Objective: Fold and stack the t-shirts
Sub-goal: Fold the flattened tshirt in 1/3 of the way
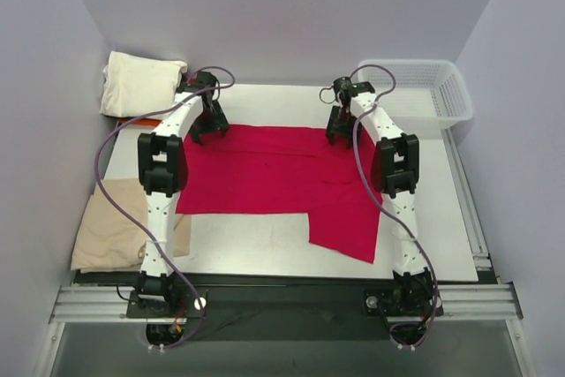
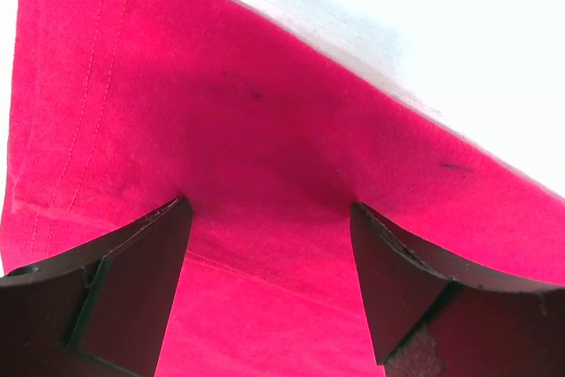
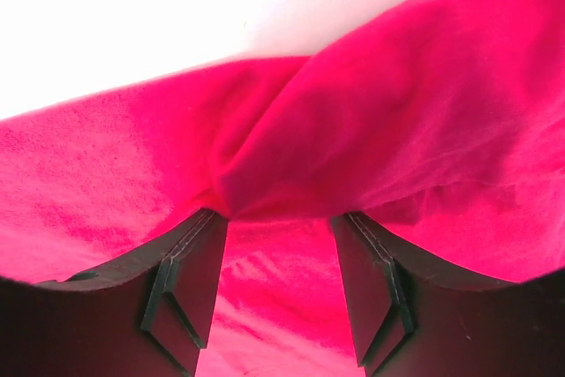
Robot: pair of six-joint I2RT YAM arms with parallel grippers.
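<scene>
Both arms are stretched out to the far side of the white counter (image 1: 247, 245), and the bright crimson-red soft cloth t-shirt (image 1: 265, 174) lies spread flat across the middle of it. Its near right part runs down toward the right arm's base.

The left gripper (image 1: 209, 130) sits on the shirt's far left corner. From the left wrist, that gripper (image 2: 269, 209) is released, with its black fingers (image 2: 132, 280) wide apart. Smooth red cloth (image 2: 221, 112) lies between and beyond them, and a stitched hem runs along the left. White counter (image 2: 397, 24) shows past the edge.

Over on the right, the right gripper (image 1: 341, 134) is down at the far right edge. The right wrist view shows this gripper (image 3: 275, 216) spread apart too, not clamped. A raised ridge of red fabric (image 3: 397, 130) is bunched right at its fingertips (image 3: 190, 280).

At the far left corner rests a folded cream-white cloth shirt (image 1: 137, 84), with a sliver of orange-red cloth (image 1: 116, 115) under its near edge. A tan-beige cloth shirt (image 1: 110, 231) drapes over the near left edge, beside the left arm. The white plastic lattice basket (image 1: 424, 94) stands at the far right corner.
</scene>
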